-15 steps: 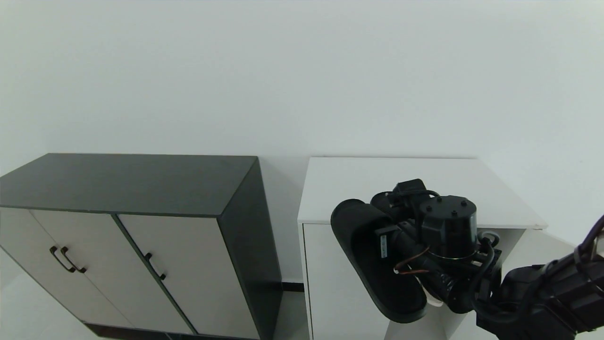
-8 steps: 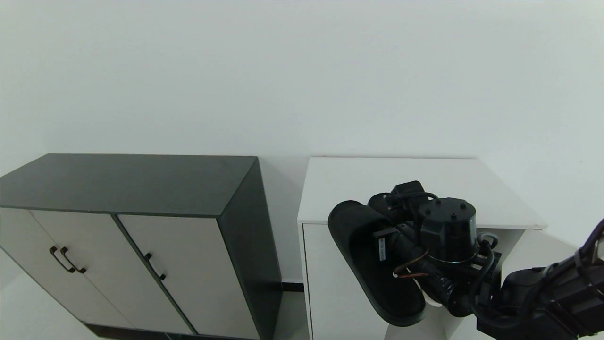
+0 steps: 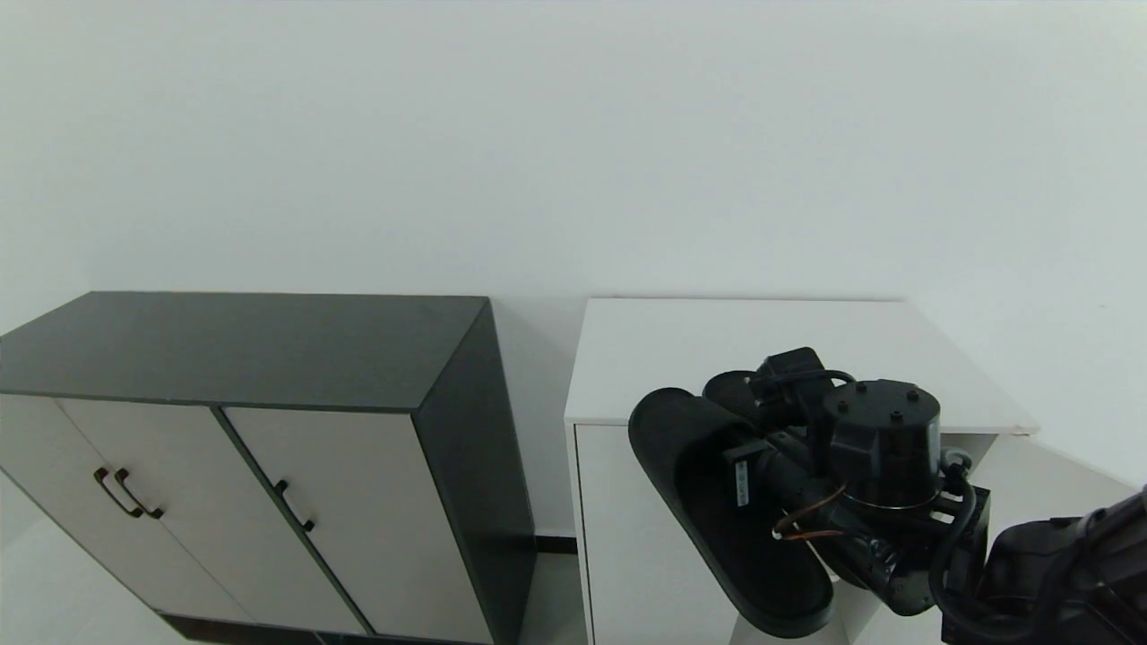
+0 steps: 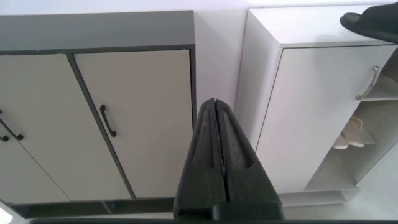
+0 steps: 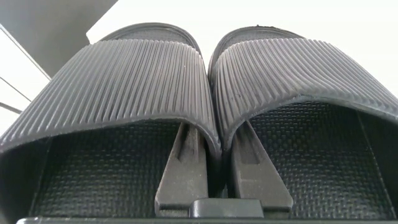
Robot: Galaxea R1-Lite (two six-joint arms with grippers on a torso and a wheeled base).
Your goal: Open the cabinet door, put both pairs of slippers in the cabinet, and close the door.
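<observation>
Right gripper [image 5: 216, 149] shifted rightward, jaws pinching ribbed black slippers [image 5: 143, 81] (paired), left gripper [image 4: 214, 112] jaws pressed together

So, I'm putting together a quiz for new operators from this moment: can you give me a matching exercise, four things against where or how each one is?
Things
1. black slippers
2. pale slippers
3. left tool
4. dark cabinet

Place or state
A. on a shelf in the white cabinet
B. doors closed
C. fingers pressed together, holding nothing
D. gripped by the right tool

Pairs: 1-D, 2-A, 3-C, 4-B
</observation>
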